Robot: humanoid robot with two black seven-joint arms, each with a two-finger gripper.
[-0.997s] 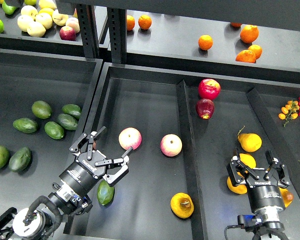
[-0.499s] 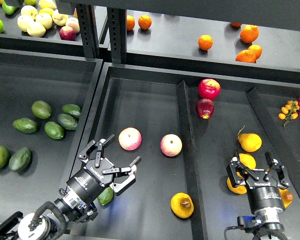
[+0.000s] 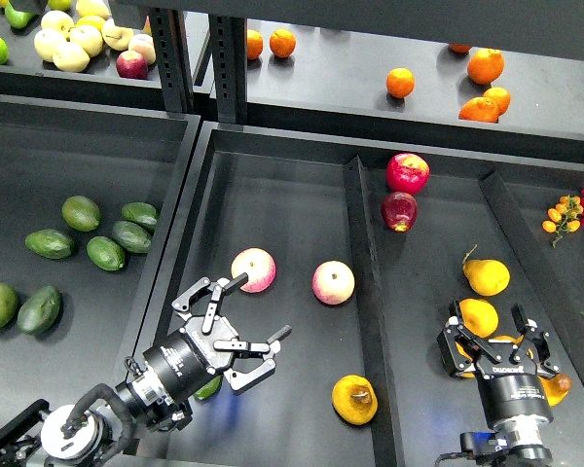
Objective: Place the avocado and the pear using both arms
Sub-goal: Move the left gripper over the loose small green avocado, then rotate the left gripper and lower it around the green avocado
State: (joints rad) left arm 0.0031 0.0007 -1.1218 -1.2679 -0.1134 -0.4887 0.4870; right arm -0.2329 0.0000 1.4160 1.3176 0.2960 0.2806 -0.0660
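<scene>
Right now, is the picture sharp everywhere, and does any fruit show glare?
Head view: evenly lit and mostly sharp; soft shadows under the fruit. Small white highlights on the red apple and the pear. The avocado sits largely hidden in shade beneath the left end effector.

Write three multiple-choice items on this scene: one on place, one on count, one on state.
1. Where does the pear lie?
A. middle bin, near front
B. top shelf
C. left bin

2. How many pink-yellow apples lie in the middle bin?
A. one
B. two
C. four

3. How is the left gripper?
A. shut on an apple
B. open, holding nothing
C. shut on the pear

Key: 1 A, it rests right of the left gripper near the front wall. 2 B, the pair sits side by side. 3 B, its fingers are spread over bare floor.
</scene>
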